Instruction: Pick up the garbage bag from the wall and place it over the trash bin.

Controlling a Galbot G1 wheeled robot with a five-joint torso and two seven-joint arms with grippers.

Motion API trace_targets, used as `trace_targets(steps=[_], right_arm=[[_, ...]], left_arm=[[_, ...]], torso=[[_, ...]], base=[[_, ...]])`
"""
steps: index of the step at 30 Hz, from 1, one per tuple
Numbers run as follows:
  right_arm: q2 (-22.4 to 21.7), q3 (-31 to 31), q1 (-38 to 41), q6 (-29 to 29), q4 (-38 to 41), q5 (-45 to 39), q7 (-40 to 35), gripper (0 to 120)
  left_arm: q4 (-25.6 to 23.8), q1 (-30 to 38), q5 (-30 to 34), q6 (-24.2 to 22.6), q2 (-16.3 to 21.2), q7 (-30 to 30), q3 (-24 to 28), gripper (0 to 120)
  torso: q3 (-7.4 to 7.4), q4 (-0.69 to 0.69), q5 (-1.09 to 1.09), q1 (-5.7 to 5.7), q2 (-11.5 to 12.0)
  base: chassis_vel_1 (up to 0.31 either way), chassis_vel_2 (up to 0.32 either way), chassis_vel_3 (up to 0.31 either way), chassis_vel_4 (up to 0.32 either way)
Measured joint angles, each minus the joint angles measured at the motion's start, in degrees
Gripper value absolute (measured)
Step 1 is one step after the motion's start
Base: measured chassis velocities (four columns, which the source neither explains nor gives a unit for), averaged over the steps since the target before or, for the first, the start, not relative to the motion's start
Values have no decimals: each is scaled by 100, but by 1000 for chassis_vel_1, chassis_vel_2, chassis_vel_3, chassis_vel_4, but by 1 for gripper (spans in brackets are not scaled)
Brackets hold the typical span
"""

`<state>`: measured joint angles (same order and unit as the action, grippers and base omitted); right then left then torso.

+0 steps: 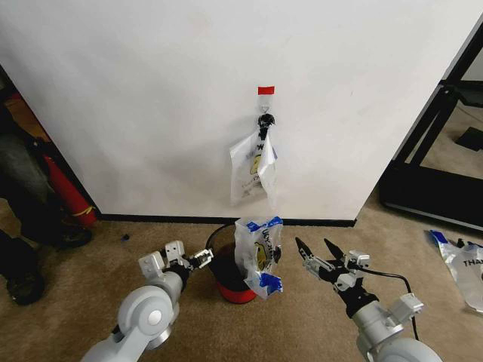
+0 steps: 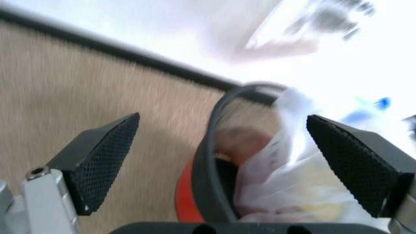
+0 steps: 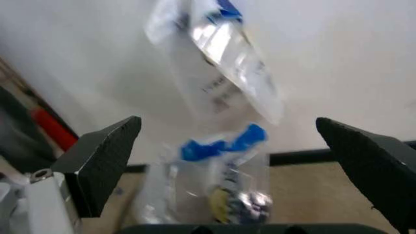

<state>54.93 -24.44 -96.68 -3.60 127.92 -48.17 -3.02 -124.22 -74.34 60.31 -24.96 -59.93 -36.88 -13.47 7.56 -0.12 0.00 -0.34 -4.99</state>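
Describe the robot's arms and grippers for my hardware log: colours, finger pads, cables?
Both arms are silver-grey with rounded joint housings. The left gripper and right gripper have silver metal bodies and black wedge-shaped fingers with fine cross-hatched pads. A black cable loops off the right wrist.

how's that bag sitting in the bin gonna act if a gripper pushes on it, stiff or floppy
Probably floppy: the garbage bag is thin, see-through, crumpled film that stands loosely in the trash bin. Likely very light, so a nudge may shift or collapse it. The glossy plastic may slip between the open jaws of the left gripper or right gripper.
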Motion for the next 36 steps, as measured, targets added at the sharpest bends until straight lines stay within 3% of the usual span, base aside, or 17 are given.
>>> trace_targets(steps=[3,5,7,11,16,17,24,27,30,36], right_arm=[[18,-75,33,363,-121,140,-353,100],[28,-79,54,426,-144,137,-465,100],[93,-107,125,595,-266,209,-846,100],[177,-111,140,706,-286,299,-1066,100],[271,-78,110,711,-282,423,-1064,100],[271,-78,110,711,-282,423,-1064,100],[321,2,112,721,-309,550,-1053,100],[320,39,133,737,-325,590,-1052,100],[329,90,165,739,-376,634,-1049,100],[331,117,163,724,-383,637,-1022,100]], left_arm=[[-558,43,-90,-61,255,-115,177,100],[-645,76,-95,-87,291,-133,231,100],[-1049,446,-59,-289,607,-192,623,100],[-966,1408,-247,-374,1134,17,1340,100],[-675,2373,-624,-458,1538,345,2113,100],[-675,2373,-624,-458,1538,345,2113,100],[-477,3840,-676,-1010,1637,593,3569,100],[-437,4276,-550,-1288,1607,598,3905,100],[-248,4997,-177,-1709,1355,360,4446,100],[459,5614,-25,-1758,916,57,4974,99]], torso=[[0,-1,0,0,0],[0,0,0,0,0],[0,-1,0,0,0],[0,-2,0,0,0],[0,-1,-1,-1,0],[0,-1,-1,-1,0],[1,-1,-1,-1,0],[1,-1,2,-1,0],[0,0,0,0,0],[1,-2,1,-1,0]], base=[[0,0,0,0],[0,0,0,0],[0,0,0,0],[0,0,0,0],[0,0,0,0],[0,0,0,0],[0,0,0,0],[0,0,0,0],[0,0,0,0],[0,0,0,0]])
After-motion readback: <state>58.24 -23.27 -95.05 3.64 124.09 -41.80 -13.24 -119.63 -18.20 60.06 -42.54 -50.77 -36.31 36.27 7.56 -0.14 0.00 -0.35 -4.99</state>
